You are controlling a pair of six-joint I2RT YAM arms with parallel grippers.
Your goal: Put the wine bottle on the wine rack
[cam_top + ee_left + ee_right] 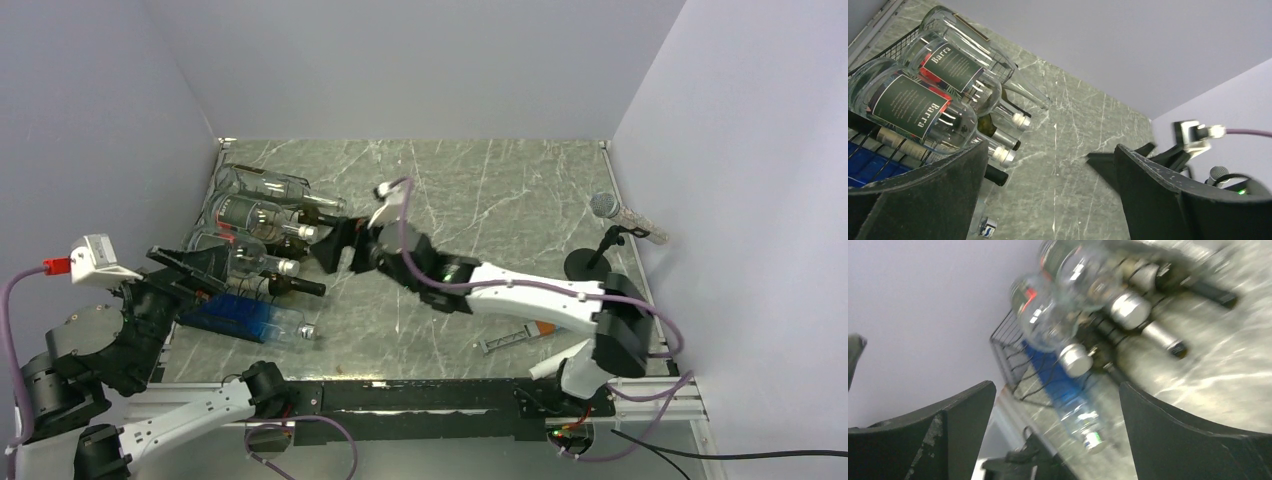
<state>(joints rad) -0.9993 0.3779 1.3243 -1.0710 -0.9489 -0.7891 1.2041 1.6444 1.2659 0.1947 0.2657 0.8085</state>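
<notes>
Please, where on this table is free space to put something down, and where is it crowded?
Free: the far table strip between rack and microphone, behind the right arm; also the near middle, between blue bottle and small tool. Crowded: the left side, with bottles on the rack and the left gripper and right gripper beside them.

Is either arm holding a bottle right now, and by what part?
Nothing is held. The left gripper and right gripper are both open and empty.
</notes>
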